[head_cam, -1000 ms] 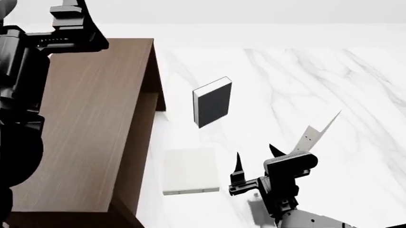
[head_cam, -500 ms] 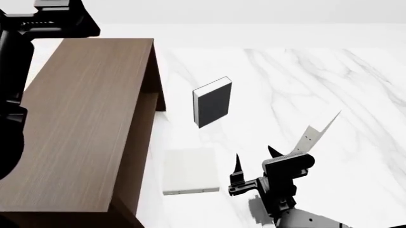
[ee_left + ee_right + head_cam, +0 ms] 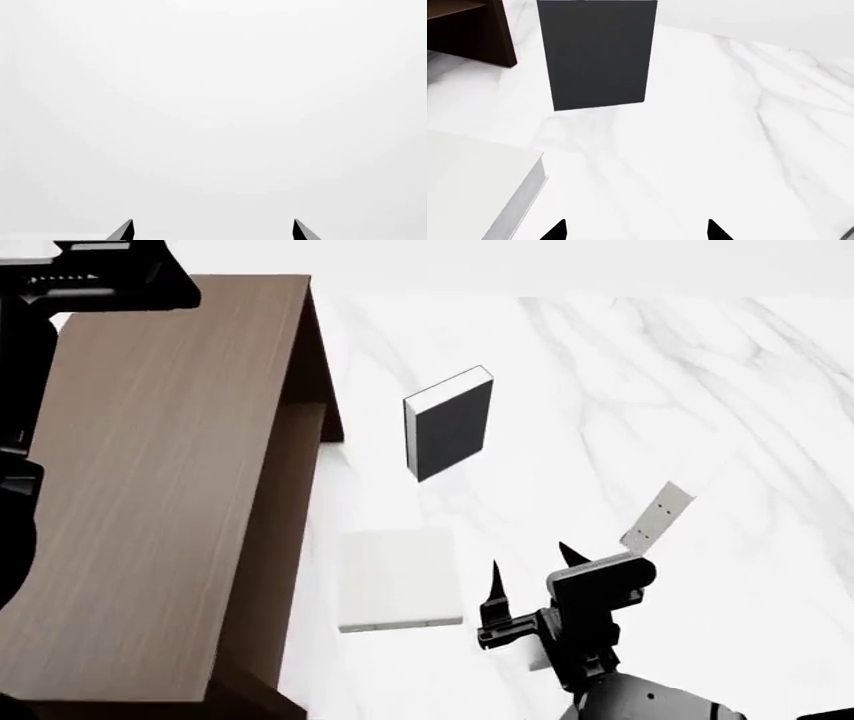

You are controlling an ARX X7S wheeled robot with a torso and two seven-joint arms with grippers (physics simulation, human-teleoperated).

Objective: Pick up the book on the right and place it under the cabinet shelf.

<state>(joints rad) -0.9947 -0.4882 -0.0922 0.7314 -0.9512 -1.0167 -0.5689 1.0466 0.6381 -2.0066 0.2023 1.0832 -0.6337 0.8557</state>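
**Reach for the right-hand book not yet begun in earnest**

The right claw (image 3: 531, 573) hangs low over the desk (image 3: 694, 390) with its two prongs spread wide and nothing between them. The task's white book (image 3: 657, 515) stands tilted on the marble just beyond the claw and to its right, near but not touching. A second white book (image 3: 398, 580) lies flat just to the claw's left, and a black book (image 3: 449, 425) stands upright farther ahead of it. The cabinet (image 3: 174, 490) sits well off to the left.

The step in hand looks like the approach. The next move likely calls for swinging the claw rightward and forward, lining the prongs across the thin cover.

The left claw (image 3: 212, 230) is raised above the cabinet, prongs apart, facing blank white.
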